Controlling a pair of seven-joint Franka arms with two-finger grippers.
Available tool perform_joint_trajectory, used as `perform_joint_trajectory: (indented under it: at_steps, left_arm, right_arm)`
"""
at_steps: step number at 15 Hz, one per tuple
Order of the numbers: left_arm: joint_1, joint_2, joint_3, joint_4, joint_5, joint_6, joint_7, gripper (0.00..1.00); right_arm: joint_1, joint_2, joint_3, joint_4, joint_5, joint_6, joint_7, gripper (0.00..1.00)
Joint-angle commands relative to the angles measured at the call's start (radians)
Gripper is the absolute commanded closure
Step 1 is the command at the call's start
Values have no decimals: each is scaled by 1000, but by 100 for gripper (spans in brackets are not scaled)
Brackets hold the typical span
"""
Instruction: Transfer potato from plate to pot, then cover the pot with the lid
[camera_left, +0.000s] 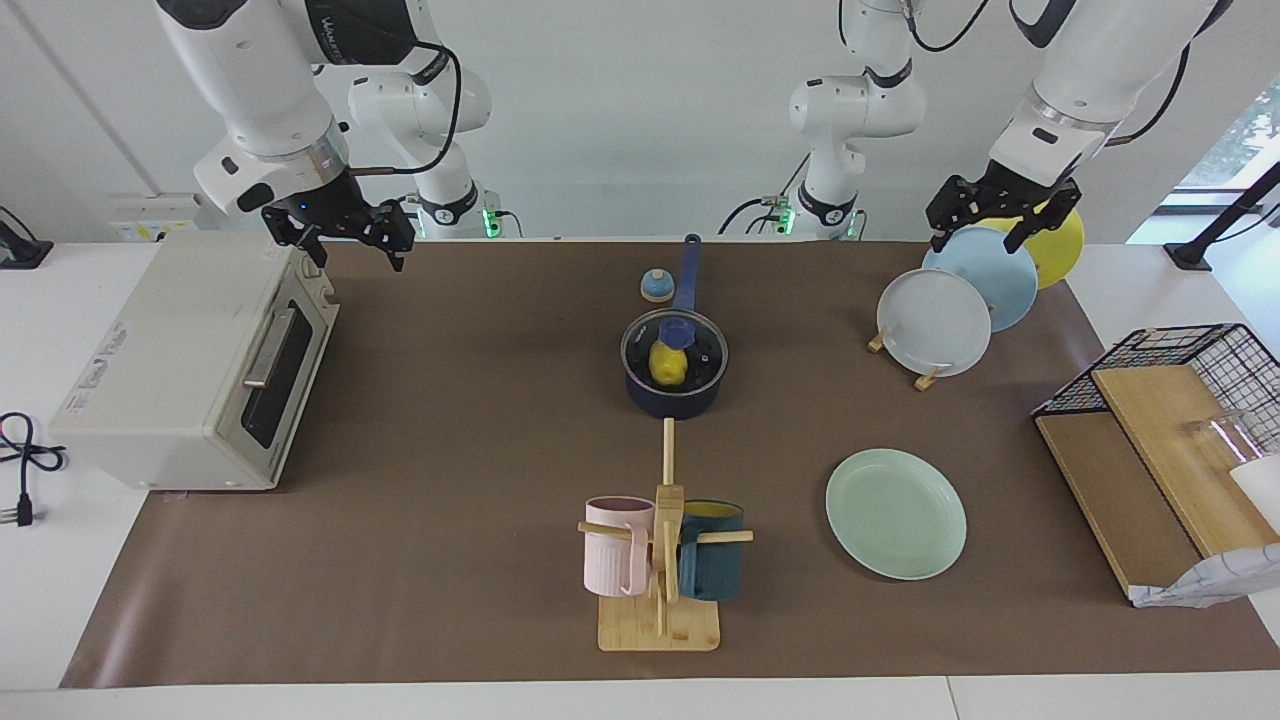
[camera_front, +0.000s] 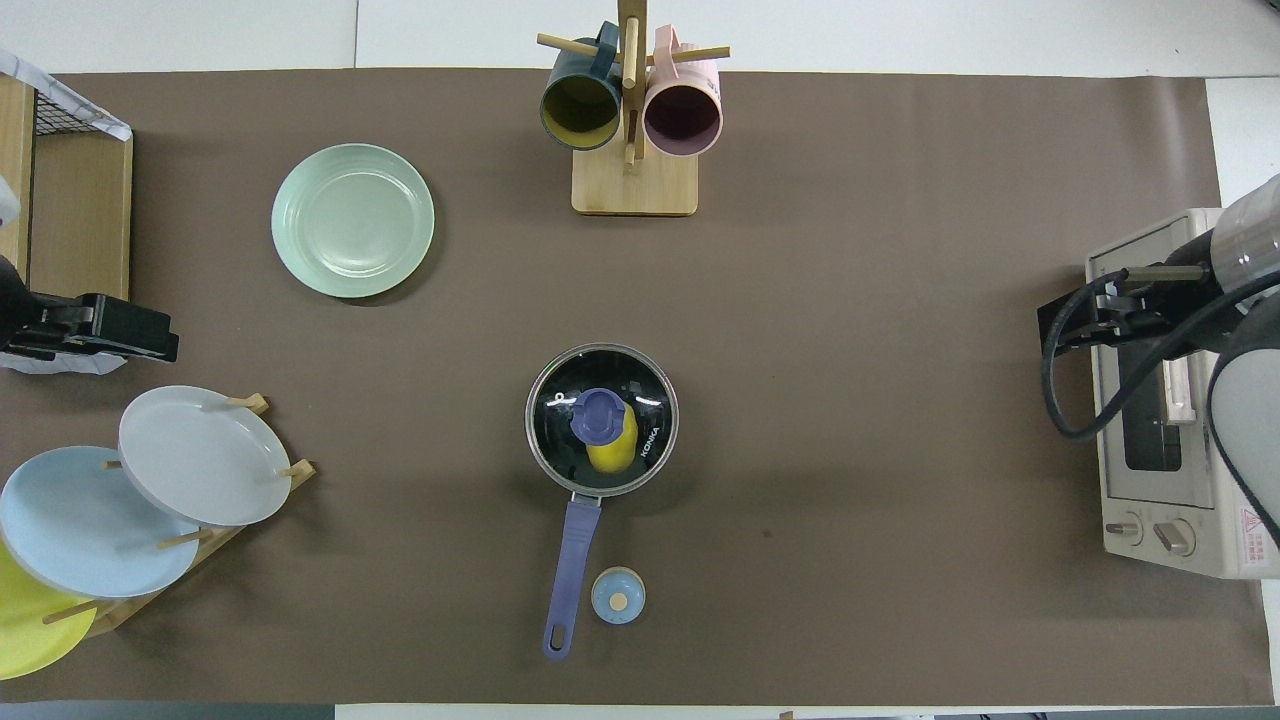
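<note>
Pot (camera_left: 675, 385): navy saucepan at mid-table on the brown mat (camera_left: 450, 500), handle pointing toward the robots, bare mat on every side.
Lid (camera_left: 674, 350): glass, seated on the pot's rim, blue knob at centre.
Potato (camera_left: 666, 365): yellow, inside the pot, seen through the lid.
Plate (camera_left: 895, 512): mint green, bare, farther from the robots than the pot, toward the left arm's end, well apart from the mug stand (camera_left: 660, 560).
Bell (camera_left: 656, 286): just beside the pot's handle.
Right gripper (camera_left: 342, 235): raised by the toaster oven's (camera_left: 190, 360) side facing mid-table, fingers spread wide, holding nothing.
Left gripper (camera_left: 985, 215): raised near the plate rack (camera_left: 950, 300), fingers spread wide, holding nothing.
</note>
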Motion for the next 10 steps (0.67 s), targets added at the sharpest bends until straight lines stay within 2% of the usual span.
perform_joint_trajectory:
  at_steps: [1, 10]
  left_arm:
    - [8, -12, -5, -10, 8, -11, 14, 0]
    - [10, -12, -5, -10, 8, -8, 14, 0]
  right_arm:
    - [-32, -24, 9, -35, -5, 21, -42, 0]
    - [-39, -24, 11, -27, -7, 23, -94, 0]
